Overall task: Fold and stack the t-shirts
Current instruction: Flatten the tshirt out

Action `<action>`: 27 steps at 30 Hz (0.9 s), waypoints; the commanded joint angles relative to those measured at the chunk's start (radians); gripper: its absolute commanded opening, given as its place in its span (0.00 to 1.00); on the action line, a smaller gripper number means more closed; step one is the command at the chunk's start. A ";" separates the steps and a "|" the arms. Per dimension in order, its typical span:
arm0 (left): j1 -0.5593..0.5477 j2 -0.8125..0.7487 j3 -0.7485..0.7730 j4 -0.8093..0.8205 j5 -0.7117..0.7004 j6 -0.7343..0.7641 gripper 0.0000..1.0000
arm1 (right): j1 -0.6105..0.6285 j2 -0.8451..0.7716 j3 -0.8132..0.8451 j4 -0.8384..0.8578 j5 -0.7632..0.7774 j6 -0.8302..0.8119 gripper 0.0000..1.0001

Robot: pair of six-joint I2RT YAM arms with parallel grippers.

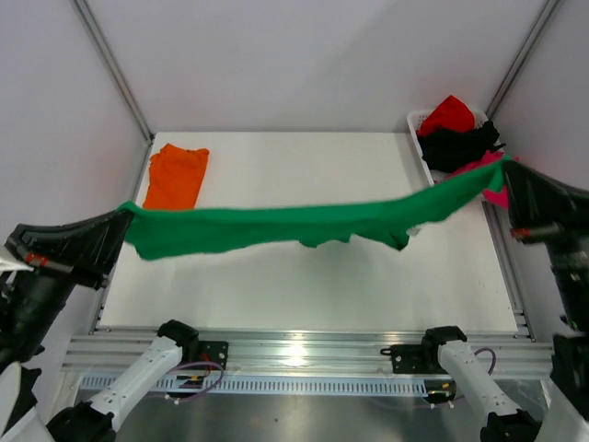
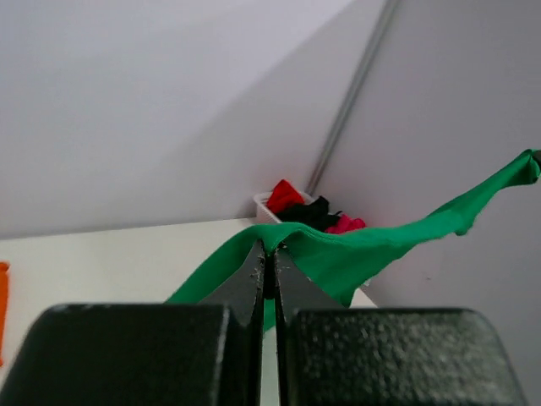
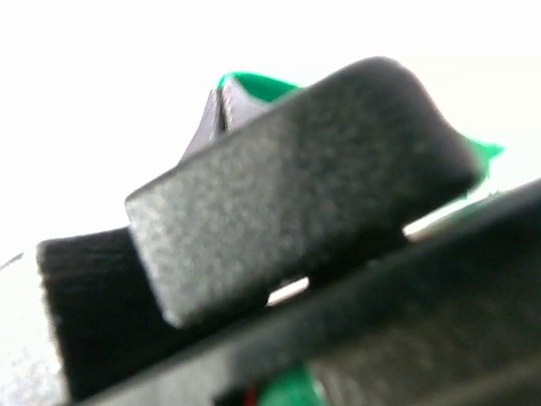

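A bright green t-shirt (image 1: 294, 226) hangs stretched in the air across the table, sagging in the middle. My left gripper (image 1: 126, 214) is shut on its left end; in the left wrist view the green t-shirt (image 2: 355, 254) drapes over the closed left gripper (image 2: 271, 251). My right gripper (image 1: 505, 166) is shut on the right end, where green cloth (image 3: 254, 86) shows at the right gripper (image 3: 221, 103) tip. An orange t-shirt (image 1: 177, 175) lies folded at the table's back left.
A white basket (image 1: 416, 121) at the back right holds red (image 1: 448, 114), black (image 1: 460, 144) and magenta (image 1: 494, 189) shirts. The white table (image 1: 304, 285) is walled by pale panels, with a metal rail (image 1: 304, 350) along its near edge.
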 commanded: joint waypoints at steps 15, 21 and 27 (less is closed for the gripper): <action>0.004 0.275 0.024 -0.134 -0.225 0.019 0.01 | -0.005 0.084 0.031 0.029 0.020 0.061 0.00; 0.004 0.448 -0.012 -0.163 -0.435 0.038 0.01 | -0.005 0.176 -0.118 0.101 0.040 0.059 0.00; 0.010 0.716 -0.086 -0.104 -0.480 0.082 0.01 | -0.003 0.298 -0.241 0.153 0.072 0.035 0.00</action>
